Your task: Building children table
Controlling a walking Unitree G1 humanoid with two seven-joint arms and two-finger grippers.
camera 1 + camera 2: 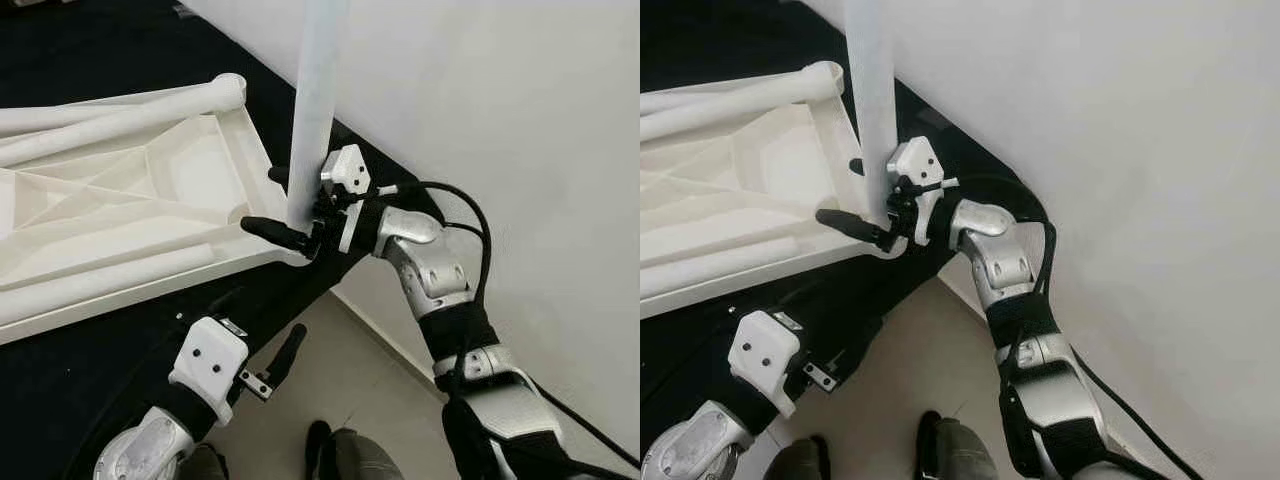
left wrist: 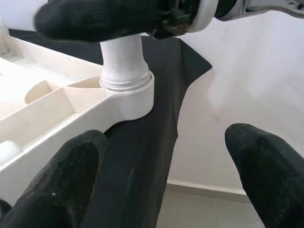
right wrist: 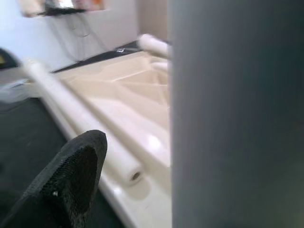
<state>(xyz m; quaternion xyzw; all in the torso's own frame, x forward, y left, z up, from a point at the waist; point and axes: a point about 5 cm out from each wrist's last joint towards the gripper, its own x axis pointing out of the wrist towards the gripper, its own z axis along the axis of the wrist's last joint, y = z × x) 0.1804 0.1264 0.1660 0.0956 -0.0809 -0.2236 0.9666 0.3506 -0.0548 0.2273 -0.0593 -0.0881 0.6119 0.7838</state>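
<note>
A white plastic table top lies upside down on a black cloth. One white leg stands upright in the corner socket nearest the wall. My right gripper is open around this leg just above the socket, one black finger on each side; up close the leg is a grey column. My left gripper is open and holds nothing, low at the cloth's edge, pointing at the socket. Loose legs lie across the table top.
A white wall runs close along the right, right behind the socket corner. Beige floor shows between the cloth and the wall, with my feet at the bottom. Another loose leg lies along the table top's far edge.
</note>
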